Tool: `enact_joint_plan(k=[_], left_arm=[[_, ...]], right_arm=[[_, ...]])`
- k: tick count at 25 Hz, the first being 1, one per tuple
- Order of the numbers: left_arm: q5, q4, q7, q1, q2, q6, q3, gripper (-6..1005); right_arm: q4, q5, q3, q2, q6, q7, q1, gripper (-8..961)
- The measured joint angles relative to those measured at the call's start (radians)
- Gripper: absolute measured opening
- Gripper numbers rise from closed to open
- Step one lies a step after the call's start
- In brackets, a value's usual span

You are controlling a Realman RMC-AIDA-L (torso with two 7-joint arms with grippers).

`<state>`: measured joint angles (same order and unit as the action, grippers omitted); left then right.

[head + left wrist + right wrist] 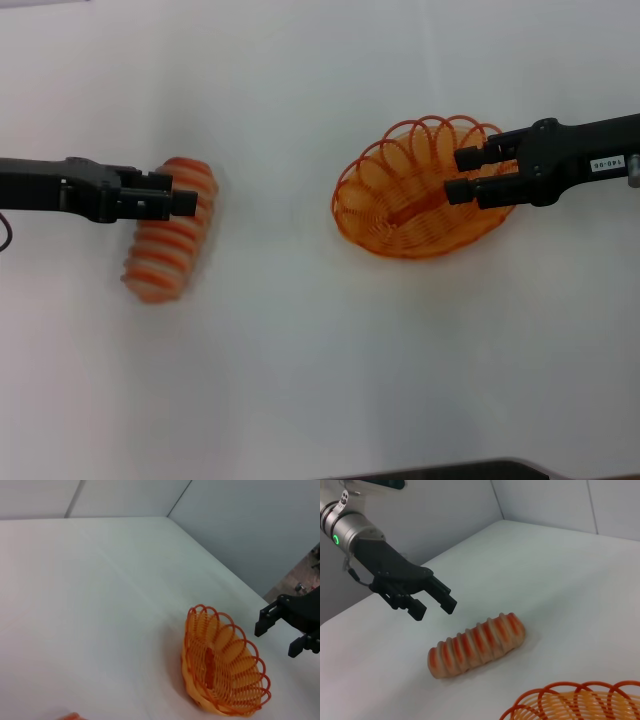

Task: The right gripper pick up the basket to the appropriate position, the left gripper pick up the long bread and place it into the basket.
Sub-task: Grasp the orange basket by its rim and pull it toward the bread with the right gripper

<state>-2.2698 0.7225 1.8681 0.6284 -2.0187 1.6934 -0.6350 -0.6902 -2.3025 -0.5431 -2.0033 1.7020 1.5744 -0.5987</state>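
The long bread (pixel 165 250) lies on the white table at the left, cream with orange-red stripes; it also shows in the right wrist view (pixel 477 644). My left gripper (pixel 190 196) is open and hovers above the bread's far end without touching it, as the right wrist view (pixel 432 606) shows. The orange wire basket (pixel 405 200) rests on the table at the right and also shows in the left wrist view (pixel 222 670). My right gripper (pixel 465 174) is open over the basket's right rim; in the left wrist view (pixel 277 637) it hangs clear of the rim.
The white table (pixel 300 350) stretches between bread and basket. A dark edge (pixel 450 470) runs along the bottom of the head view. Grey walls (pixel 240 525) stand behind the table.
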Motion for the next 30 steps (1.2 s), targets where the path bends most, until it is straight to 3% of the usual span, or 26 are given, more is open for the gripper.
enact_joint_plan(k=[16,24,30], left_arm=[[-0.001,0.000,0.000,-0.008,-0.001,0.006,0.000,657],[-0.001,0.000,-0.003,-0.008,-0.002,0.003,-0.001,657],[-0.001,0.000,-0.005,-0.009,-0.008,0.007,-0.003,657]], right_arm=[[-0.005,0.011,0.005,-0.002,0.005,0.024,-0.004,609],[-0.058,-0.025,-0.009,0.063,-0.053,0.306,-0.101,608],[-0.097,-0.233,-0.012,0.060,-0.150,0.454,-0.163,608]])
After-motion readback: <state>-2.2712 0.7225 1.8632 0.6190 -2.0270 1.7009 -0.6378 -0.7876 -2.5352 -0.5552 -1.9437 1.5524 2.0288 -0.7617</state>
